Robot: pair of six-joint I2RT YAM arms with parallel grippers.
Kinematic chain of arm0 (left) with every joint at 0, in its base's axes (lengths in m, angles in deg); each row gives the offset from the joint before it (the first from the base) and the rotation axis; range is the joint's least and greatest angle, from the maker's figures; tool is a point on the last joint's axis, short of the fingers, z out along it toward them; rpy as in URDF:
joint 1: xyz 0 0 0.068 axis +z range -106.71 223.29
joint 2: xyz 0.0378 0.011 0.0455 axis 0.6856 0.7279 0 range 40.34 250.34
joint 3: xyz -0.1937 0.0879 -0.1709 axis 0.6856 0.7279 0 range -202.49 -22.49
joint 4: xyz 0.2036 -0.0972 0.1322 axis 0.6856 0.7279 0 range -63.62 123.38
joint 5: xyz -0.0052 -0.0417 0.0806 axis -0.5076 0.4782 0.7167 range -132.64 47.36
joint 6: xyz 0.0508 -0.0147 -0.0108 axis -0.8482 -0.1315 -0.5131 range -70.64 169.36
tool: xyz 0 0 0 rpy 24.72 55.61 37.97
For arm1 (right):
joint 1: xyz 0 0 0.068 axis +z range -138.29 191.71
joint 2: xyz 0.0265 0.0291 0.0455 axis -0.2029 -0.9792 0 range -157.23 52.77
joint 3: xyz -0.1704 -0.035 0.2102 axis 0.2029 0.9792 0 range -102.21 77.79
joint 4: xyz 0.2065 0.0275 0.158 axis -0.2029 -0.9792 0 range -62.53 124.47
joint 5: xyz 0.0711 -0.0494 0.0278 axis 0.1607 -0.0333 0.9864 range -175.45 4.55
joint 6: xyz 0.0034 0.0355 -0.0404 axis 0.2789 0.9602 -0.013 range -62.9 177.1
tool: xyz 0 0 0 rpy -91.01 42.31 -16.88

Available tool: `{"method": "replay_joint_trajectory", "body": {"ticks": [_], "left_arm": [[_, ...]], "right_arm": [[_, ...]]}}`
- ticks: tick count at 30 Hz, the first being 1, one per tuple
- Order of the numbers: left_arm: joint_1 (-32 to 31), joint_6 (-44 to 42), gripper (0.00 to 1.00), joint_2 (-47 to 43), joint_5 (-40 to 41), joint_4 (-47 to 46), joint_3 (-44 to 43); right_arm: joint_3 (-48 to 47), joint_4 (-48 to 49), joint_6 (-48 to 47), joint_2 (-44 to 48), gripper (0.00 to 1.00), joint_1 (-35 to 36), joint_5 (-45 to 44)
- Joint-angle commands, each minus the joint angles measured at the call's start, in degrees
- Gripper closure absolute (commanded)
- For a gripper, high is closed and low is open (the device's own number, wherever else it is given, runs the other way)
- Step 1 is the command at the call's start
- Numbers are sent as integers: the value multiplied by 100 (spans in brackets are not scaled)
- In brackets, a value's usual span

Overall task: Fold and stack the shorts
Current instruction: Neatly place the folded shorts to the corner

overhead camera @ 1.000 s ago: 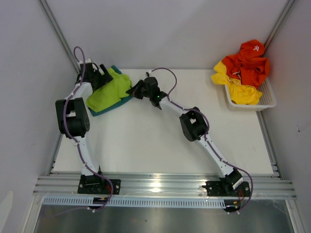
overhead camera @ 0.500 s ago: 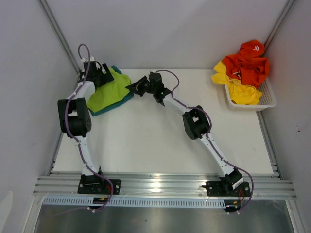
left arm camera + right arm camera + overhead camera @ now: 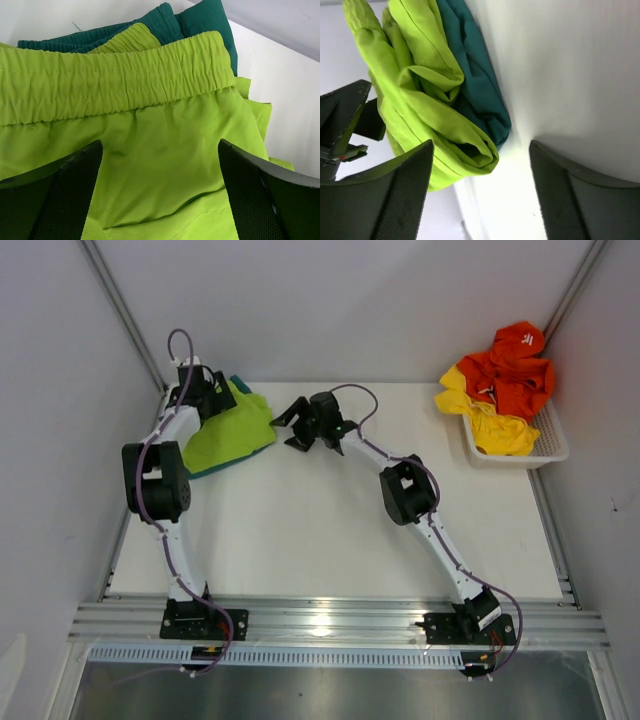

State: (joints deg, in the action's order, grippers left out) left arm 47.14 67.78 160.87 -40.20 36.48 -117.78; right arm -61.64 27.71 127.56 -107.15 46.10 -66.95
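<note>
Teal shorts [image 3: 204, 21] lie mostly hidden under lime shorts [image 3: 150, 130]; left gripper [image 3: 160, 146], right gripper [image 3: 480, 146] both spread.

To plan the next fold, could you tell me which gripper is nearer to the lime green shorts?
Left. The left gripper hangs directly over the lime green shorts; the right gripper stands just off their right side, not touching.

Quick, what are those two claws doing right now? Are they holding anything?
Left gripper: open over the lime green shorts, gripping nothing.
Right gripper: open, empty.
</note>
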Motion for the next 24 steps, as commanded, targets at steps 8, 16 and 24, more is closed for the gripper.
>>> {"method": "replay_joint_trajectory", "body": {"ticks": [8,16,24], "left_arm": [[-96,555,1,-1443,-381,-1018,773],[-113,2340,3,-1718,-1219,-4023,2584],[-87,4073,5,-41,-1412,-5282,2805]], "right_arm": [[625,236,-1508,1444,0,-450,-419],[2973,1748,-1684,3123,1,-794,-14],[4240,2100,-1667,4249,1,-1066,224]]}}
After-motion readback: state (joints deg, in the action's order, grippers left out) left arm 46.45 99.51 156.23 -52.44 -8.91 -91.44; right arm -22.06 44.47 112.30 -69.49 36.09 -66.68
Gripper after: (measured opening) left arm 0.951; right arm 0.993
